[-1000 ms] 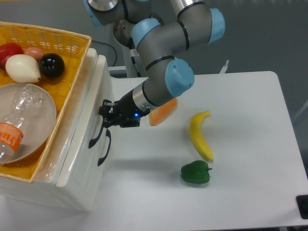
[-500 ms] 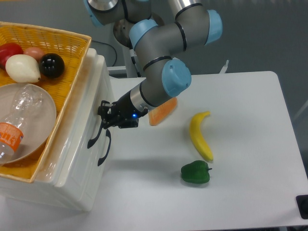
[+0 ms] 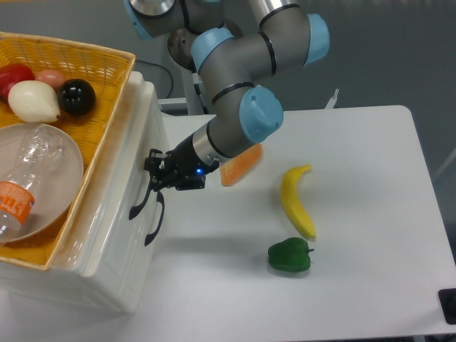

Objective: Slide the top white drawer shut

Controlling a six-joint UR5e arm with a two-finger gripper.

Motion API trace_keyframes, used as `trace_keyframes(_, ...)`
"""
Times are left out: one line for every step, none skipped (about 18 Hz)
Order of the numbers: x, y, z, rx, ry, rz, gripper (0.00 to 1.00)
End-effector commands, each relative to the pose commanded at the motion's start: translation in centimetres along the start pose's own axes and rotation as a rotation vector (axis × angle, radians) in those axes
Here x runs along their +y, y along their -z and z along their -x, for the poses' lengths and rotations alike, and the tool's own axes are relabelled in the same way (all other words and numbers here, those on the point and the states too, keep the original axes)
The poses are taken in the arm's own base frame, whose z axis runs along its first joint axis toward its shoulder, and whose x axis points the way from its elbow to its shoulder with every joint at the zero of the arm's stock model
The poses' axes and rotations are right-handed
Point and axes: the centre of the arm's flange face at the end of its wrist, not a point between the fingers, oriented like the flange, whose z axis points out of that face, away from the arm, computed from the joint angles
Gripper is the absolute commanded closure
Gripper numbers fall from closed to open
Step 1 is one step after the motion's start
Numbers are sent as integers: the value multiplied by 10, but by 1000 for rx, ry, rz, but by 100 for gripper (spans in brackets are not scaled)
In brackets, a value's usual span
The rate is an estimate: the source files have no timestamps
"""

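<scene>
From where I stand, the arm reaches down and leftward to the drawer unit at the left end of the bench (image 3: 356,235). The gripper (image 3: 158,173) is pressed up against the front of the top white drawer (image 3: 135,153), right at the upper end of its black curved handle (image 3: 141,200). The fingers are small and dark against that handle, so I cannot tell whether they are clenched, spread, or pinching the handle itself.

The drawer looks nearly home; its front panel sits close to flush with the unit, directly above the lower drawer front (image 3: 117,256) and its own black handle (image 3: 154,219). On top of the unit rests the yellow wicker basket (image 3: 107,78), loaded with a plastic bottle (image 3: 28,178), a bowl (image 3: 64,167) and some round fruit.

What worries me is the contact point. It sits high and toward one side of the panel, so I'd judge a push there could skew the drawer and jam it short of closing. The fingers might also slip off the glossy plastic or catch under the handle. A hard shove could shift the whole unit and rattle the basket.

An orange block (image 3: 242,165), a banana (image 3: 296,199) and a green pepper (image 3: 290,255) lie well apart from the action.
</scene>
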Motion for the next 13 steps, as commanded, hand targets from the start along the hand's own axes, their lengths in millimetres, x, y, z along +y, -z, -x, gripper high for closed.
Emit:
trace_keyframes(0, 1, 1, 0, 1, -1, 82)
trace_keyframes(0, 1, 1, 0, 1, -1, 82)
trace_keyframes(0, 1, 0, -1, 0, -2, 82)
trace_keyframes(0, 1, -1, 1, 1, -2, 82)
trace_keyframes(0, 1, -1, 1, 1, -2, 82)
trace_keyframes(1, 3, -5, -3, -7, -6, 82)
trace_keyframes(1, 3, -5, -3, -7, -6, 82)
trace_keyframes(1, 3, -4, -4, -7, -6, 80)
trace_keyframes(1, 5, -1, -6, -6, -8, 80)
trace_keyframes(1, 7, 2, -7, -5, -13, 79)
trace_keyframes(0, 12, 5, -12, -7, -20, 78)
trace_keyframes(-1, 19, 11, -19, -4, -34, 77)
trace_keyframes(-2, 28, 18, -28, 5, -46, 77)
